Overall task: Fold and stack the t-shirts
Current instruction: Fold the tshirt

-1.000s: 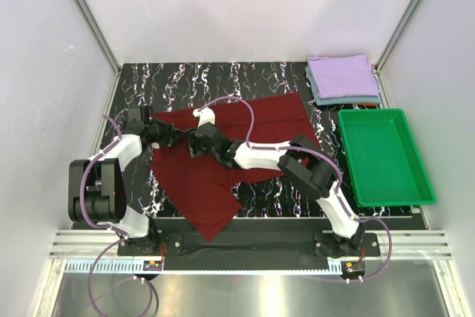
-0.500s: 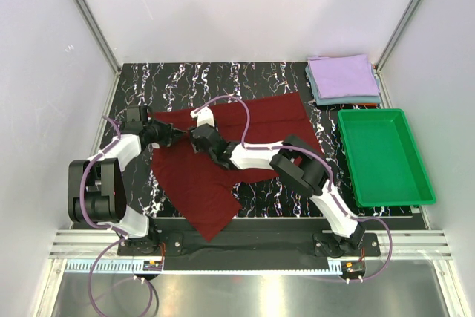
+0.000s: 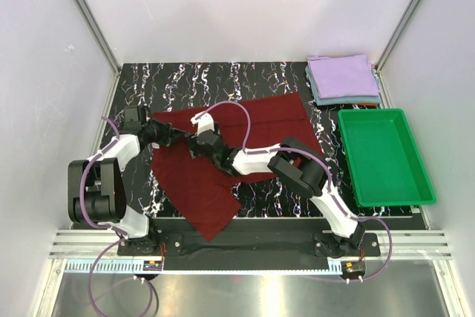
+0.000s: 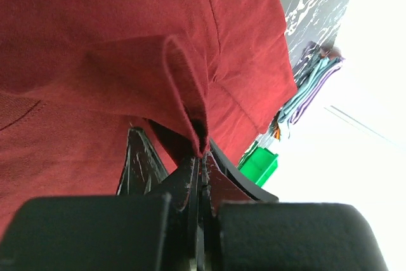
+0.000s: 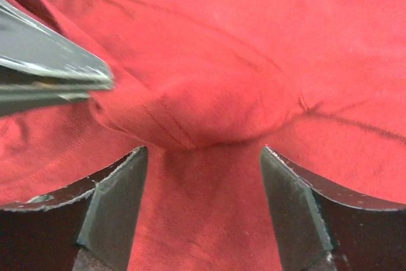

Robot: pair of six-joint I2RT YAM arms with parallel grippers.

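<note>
Top view: maroon tee (image 3: 193,183) spread on surface (image 3: 185,79), centre-left. Left tool (image 3: 172,136) at its left edge. Right tool (image 3: 194,143) just beside it, over cloth. Lavender tee (image 3: 343,74) folded atop grey-blue tee (image 3: 349,99), far right corner. Tray (image 3: 382,155) near side of that stack.

Left wrist: left tool (image 4: 200,157) closed, pinching raised fold of maroon tee (image 4: 127,23).

Right wrist: right tool (image 5: 202,155) jaws wide apart, straddling bump of cloth, gripping nothing. Left tool's fingers (image 5: 51,74) at left.

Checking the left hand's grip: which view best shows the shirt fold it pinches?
Left wrist view: the left hand is shut on a raised fold of the maroon shirt, close up. Top view shows it small; right wrist shows only bunched cloth.
</note>
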